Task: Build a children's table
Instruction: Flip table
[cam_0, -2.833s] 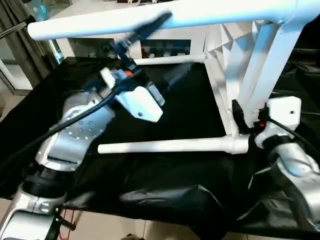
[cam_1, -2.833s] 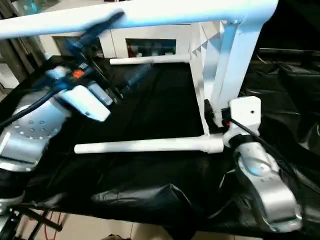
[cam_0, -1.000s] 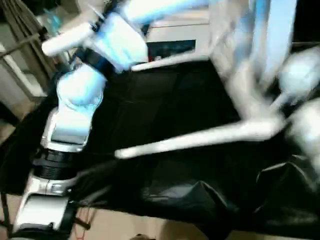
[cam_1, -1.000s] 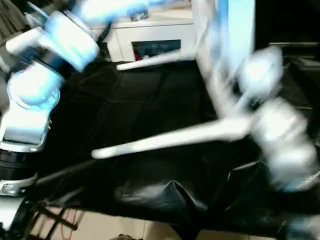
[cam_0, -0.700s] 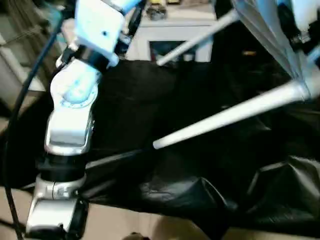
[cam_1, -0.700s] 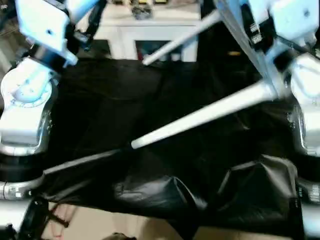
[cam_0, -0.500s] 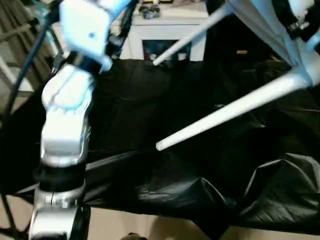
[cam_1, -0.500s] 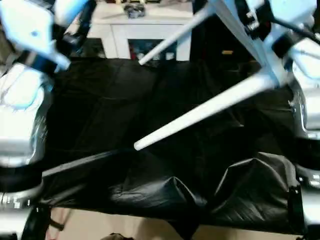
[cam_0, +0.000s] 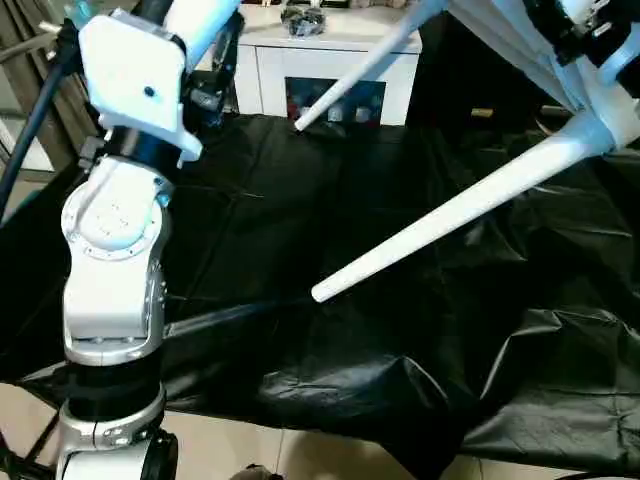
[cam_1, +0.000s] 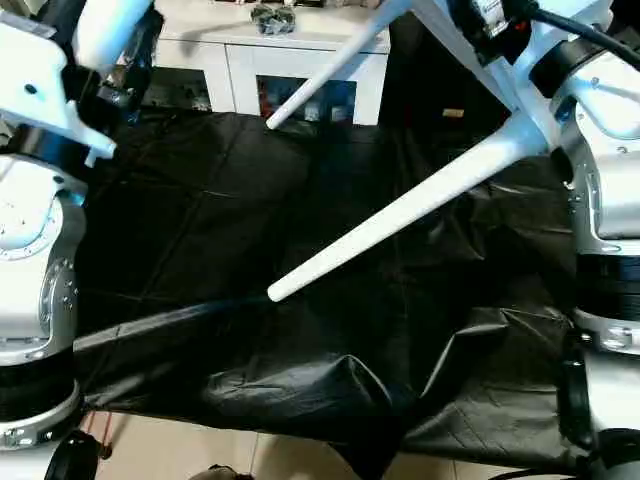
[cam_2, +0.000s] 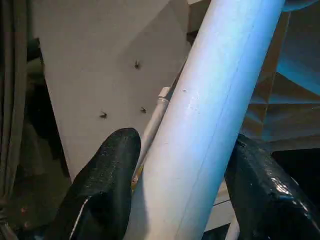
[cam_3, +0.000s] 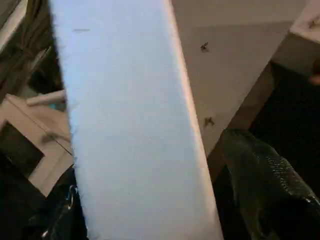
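I have the children's table (cam_0: 560, 60) lifted off the black-draped table (cam_0: 300, 220), legs fitted, so this looks like the turn-over step. My left pincer (cam_2: 185, 165) clamps a leg (cam_2: 210, 115); the right pincer (cam_3: 150, 200) holds another white part. One leg (cam_0: 450, 215) slants down below the right pincer. Next I'd rotate until the feet point down.

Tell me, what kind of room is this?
Probably a home-like test room: a white cabinet with glass doors at the back, a black sheet spread as the work surface, pale floor below.
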